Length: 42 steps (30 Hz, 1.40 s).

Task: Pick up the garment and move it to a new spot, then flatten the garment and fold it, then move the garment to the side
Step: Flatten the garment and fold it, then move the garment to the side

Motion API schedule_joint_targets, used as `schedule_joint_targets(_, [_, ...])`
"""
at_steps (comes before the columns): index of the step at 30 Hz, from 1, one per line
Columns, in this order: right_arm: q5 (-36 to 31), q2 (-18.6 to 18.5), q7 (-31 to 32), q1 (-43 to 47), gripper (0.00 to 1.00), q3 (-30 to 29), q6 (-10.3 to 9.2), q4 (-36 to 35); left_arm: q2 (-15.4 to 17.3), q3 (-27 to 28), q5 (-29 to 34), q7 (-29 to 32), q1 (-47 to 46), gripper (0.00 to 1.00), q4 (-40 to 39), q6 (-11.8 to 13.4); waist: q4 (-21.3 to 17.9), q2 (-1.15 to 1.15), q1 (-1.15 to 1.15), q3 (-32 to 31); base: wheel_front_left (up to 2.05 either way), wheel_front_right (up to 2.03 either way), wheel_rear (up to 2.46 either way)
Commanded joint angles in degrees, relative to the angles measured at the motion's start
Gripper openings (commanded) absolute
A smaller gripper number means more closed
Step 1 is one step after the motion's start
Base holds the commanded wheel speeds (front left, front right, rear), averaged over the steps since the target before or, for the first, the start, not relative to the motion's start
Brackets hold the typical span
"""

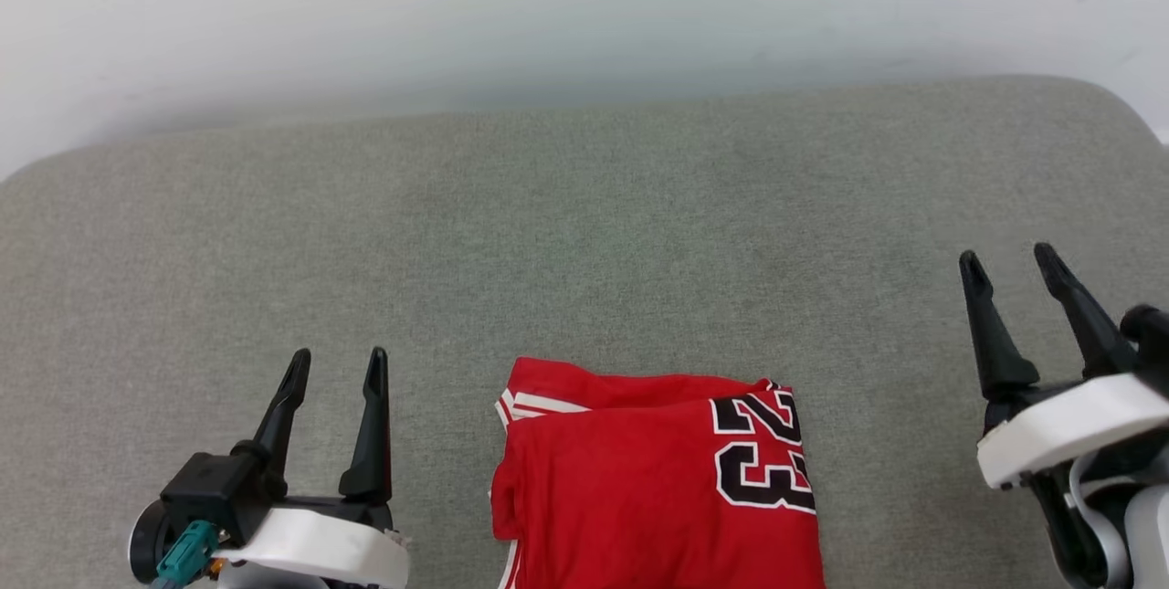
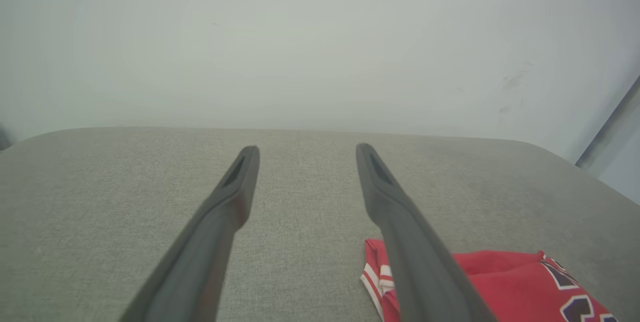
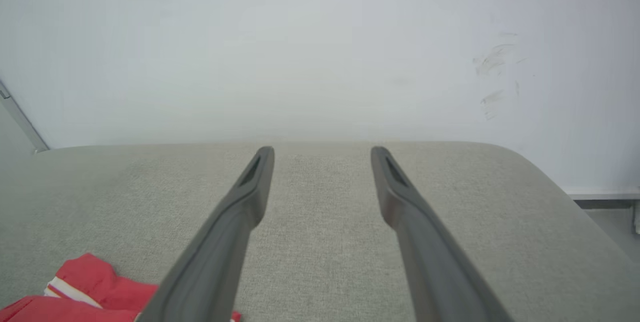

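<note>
The garment point(image 1: 653, 479), a red jersey with black white-outlined "23" and red-and-white striped trim, lies folded into a rough square at the near middle of the grey cushioned surface point(image 1: 584, 233). Its lower part runs off the head view's bottom edge. My left gripper point(image 1: 338, 362) stands open to the left of it, apart from the cloth, nothing between its fingers. My right gripper point(image 1: 1012, 262) is open well to the right, also holding nothing. In the left wrist view the garment point(image 2: 505, 282) shows at the lower right, partly behind one finger point(image 2: 400, 222). The right wrist view has the garment point(image 3: 85, 289) at the lower left.
A pale wall point(image 1: 548, 5) rises right behind the cushioned surface, whose rounded corners point(image 1: 1096, 105) fall away at the back left and right. Bare grey fabric stretches beyond and to both sides of the garment.
</note>
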Motion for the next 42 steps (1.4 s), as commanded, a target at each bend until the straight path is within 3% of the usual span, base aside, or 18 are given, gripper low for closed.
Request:
schedule_joint_targets(1, [-0.92, 0.97, -1.00, 1.65, 1.00, -0.39, -0.01, -1.10, 0.18, 0.40, 0.03, -0.39, 0.75, 1.00, 0.16, 0.37, -0.34, 0.00, 0.00, -0.93, 0.00, 0.00, 0.00])
schedule_joint_targets(13, [-5.09, 6.07, -0.80, 12.34, 1.00, -0.18, -0.01, -7.56, 0.47, 0.85, 0.30, -0.86, 5.83, 1.00, 1.38, 1.17, -0.23, 0.00, 0.00, -5.58, 0.00, 0.00, 0.00])
schedule_joint_targets(33, [-6.04, 7.92, 3.61, 15.19, 1.00, -1.07, 0.00, -12.50, 1.82, 0.66, 1.56, -0.77, 5.06, 1.00, 0.19, 2.27, 0.36, 0.00, 0.00, -4.51, 0.00, 0.00, 0.00])
schedule_joint_targets(42, [6.60, 0.03, 16.30, 15.16, 1.00, -7.27, 0.00, -4.38, 0.17, 0.51, 2.88, -1.20, 0.42, 1.00, -0.63, 1.46, 4.96, 0.00, 0.00, 0.00, 0.00, 0.00, 0.00])
